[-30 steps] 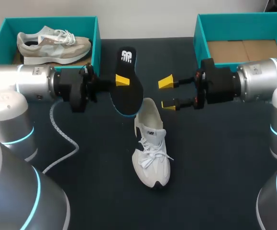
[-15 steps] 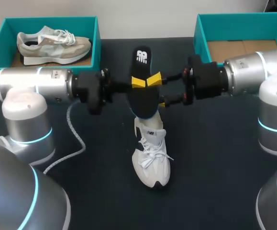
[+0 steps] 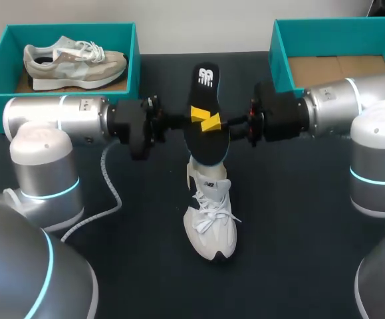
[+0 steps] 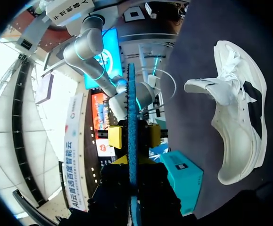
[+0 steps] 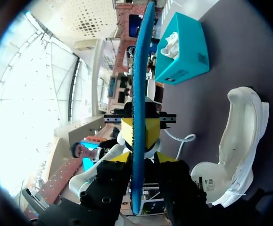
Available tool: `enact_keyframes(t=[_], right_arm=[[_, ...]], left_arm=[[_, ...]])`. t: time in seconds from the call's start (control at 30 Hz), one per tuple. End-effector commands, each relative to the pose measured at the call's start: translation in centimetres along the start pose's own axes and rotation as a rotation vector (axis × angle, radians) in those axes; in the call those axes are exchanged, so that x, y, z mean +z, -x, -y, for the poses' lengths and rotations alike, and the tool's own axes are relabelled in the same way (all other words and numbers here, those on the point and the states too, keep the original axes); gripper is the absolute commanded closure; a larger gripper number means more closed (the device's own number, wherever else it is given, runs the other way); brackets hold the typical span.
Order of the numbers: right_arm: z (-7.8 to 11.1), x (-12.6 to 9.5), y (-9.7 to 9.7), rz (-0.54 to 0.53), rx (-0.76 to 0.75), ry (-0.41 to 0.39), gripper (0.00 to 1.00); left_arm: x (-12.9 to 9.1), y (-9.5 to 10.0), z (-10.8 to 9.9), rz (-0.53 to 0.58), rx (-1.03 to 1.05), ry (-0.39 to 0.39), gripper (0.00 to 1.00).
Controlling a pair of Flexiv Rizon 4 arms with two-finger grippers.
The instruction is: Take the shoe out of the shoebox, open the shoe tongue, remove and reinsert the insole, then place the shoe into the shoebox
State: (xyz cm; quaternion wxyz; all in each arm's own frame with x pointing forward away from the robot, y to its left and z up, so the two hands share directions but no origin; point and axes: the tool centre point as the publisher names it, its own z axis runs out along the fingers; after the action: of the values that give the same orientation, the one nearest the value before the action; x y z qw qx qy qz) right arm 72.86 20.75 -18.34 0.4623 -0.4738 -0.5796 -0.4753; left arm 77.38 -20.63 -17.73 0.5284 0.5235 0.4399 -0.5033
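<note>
Far-left shoebox (image 3: 72, 28) holds a shoe (image 3: 72, 63) (beige)

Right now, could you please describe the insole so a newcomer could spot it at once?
On the table, look between the two teal shoeboxes, where the left end effector and the right end effector meet. Both clamp the insole, held above the white shoe; it alone is flat and black, with a white logo and blue edge.
</note>
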Motion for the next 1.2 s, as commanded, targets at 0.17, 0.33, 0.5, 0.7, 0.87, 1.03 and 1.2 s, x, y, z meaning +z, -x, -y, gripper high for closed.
enact_keyframes(t=[0.17,0.33,0.5,0.7,0.87,1.03,1.2], right_arm=[[-0.3,0.0,0.3,-0.003,0.0,-0.007,0.83],[-0.4,0.0,0.4,-0.003,-0.005,-0.011,1.0],[-0.5,-0.1,0.3,0.002,-0.013,-0.007,1.0],[-0.4,-0.9,0.4,0.015,-0.028,0.016,1.0],[-0.8,-1.8,0.4,0.032,-0.068,0.05,1.0],[-1.6,-2.6,0.6,0.049,-0.121,0.081,1.0],[-2.4,-2.9,0.5,0.078,-0.244,0.091,1.0]], left_arm=[[-0.1,0.0,0.1,0.002,-0.003,0.006,1.0],[0.2,0.0,0.4,0.001,-0.011,-0.003,1.0],[0.1,-0.2,0.5,-0.018,-0.017,-0.001,0.79],[-0.7,0.8,-0.2,-0.016,-0.096,0.038,0.0],[-2.7,1.3,-1.0,-0.077,-0.266,0.066,0.0],[-5.2,1.0,-1.5,-0.154,-0.508,0.104,0.0],[-7.3,-0.5,-1.3,-0.286,-0.836,0.123,0.0]])
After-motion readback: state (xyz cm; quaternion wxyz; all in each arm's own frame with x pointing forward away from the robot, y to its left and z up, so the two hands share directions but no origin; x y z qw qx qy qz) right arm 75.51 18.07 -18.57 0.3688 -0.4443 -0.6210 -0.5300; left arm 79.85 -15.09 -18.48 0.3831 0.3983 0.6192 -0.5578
